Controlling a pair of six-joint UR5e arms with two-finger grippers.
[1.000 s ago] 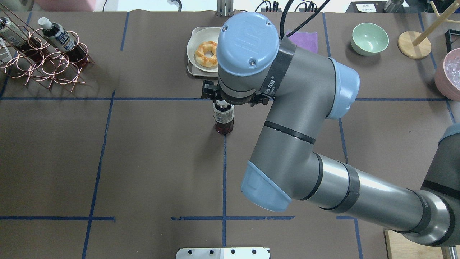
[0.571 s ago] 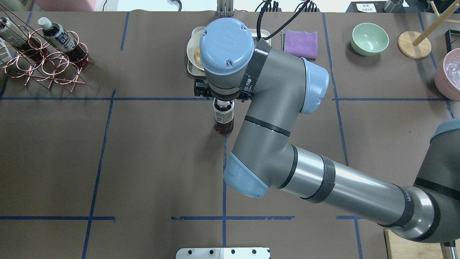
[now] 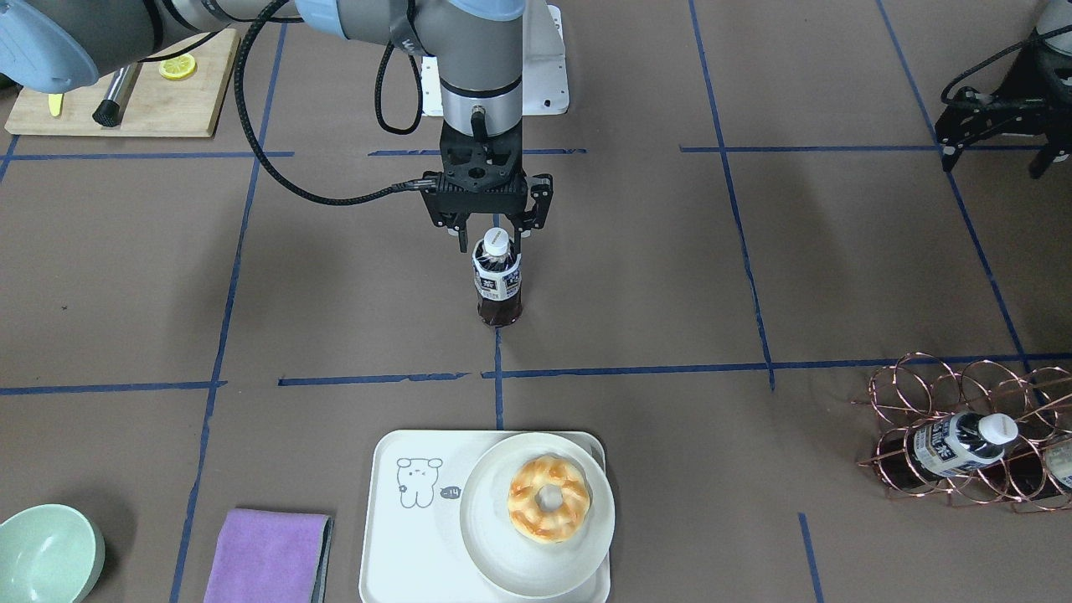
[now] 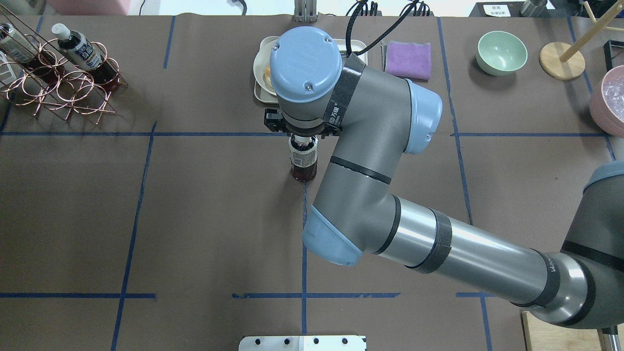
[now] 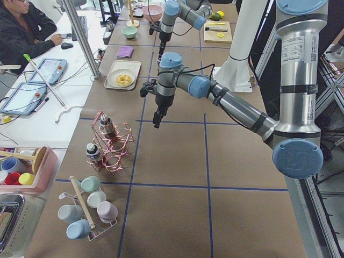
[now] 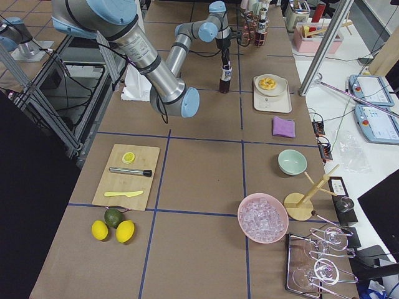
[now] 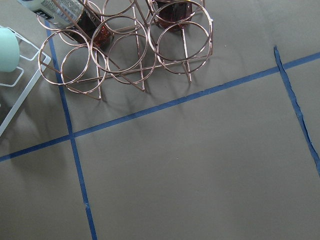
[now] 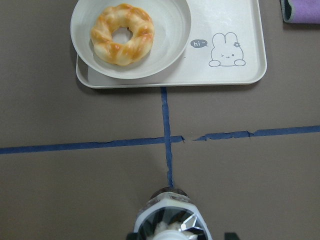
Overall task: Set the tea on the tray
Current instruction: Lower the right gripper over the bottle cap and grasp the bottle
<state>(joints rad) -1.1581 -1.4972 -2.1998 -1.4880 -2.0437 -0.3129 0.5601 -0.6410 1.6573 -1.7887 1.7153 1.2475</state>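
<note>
— Desk (image 3: 754, 251) first: brown, crossed with blue tape lines. Next?
— Right arm (image 4: 380, 146), stretched out to mid-desk. Then wire rack (image 3: 946, 435) at one end, with other bottles lying in it.
— Tray (image 3: 394, 536)?
— At the desk edge farthest from the robot. Cream-white, with a plate (image 3: 486, 544) on one half and a doughnut (image 3: 523, 502) on that.
— Tea (image 3: 497, 280)?
— Upright on the desk, on a tape line, well apart from the tray. Not on it yet.
— Right hand (image 3: 494, 241)?
— Straight above the tea, pointing down. Fingers (image 3: 462, 243) spread either side of the white cap, with gaps to it. Gripping nothing.
— Left hand (image 3: 997, 134)?
— Off toward the rack end, above the desk. Fingers wide open.
</note>
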